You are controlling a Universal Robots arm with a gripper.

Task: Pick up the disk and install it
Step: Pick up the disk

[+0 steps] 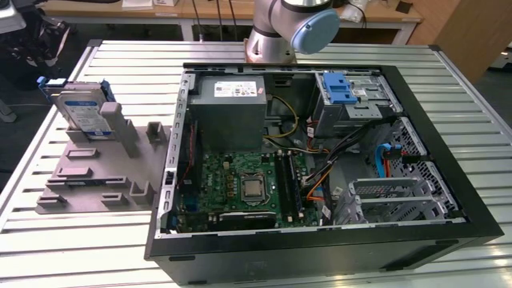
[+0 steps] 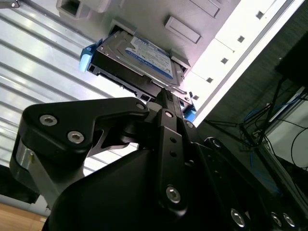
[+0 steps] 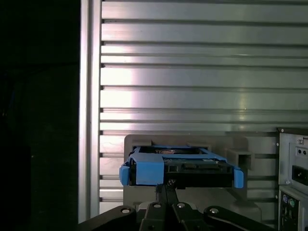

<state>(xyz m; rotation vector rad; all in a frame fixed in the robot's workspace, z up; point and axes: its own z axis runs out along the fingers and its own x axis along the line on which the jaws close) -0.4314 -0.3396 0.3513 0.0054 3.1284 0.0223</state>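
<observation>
- The disk [image 1: 84, 113] stands on edge in a grey holder [image 1: 96, 177] at the exterior view's left; its label faces the camera; the blue carrier frames its edges
- The holder lies flat on the slatted table [image 1: 80, 243], just beside the open case [image 1: 320, 249]; the disk sits at the holder's far end, outside the case
- In both wrist views the gripper [image 2: 163, 94] [image 3: 165, 186] points at the disk [image 2: 139, 55] [image 3: 178, 168]; its tips line up with the middle of the disk's narrow edge
- The claw is clenched; the two fingers [image 3: 168, 192] meet in one thin point with nothing between them; I cannot tell whether the tips touch the disk
- In the first wrist view the disk is seen edge-on; blue carrier tabs sit at both of its ends; the table [image 3: 192, 72] lies beyond
- The arm [image 1: 280, 27] rises behind the case's far wall in the exterior view
- Inside the case: a drive cage [image 1: 348, 99] with a blue latch in the far corner toward the exterior view's right; a grey box [image 1: 228, 114] with a white sticker at the far left; a green board [image 1: 240, 180] in front of it; loose cables run between the board and the cage
</observation>
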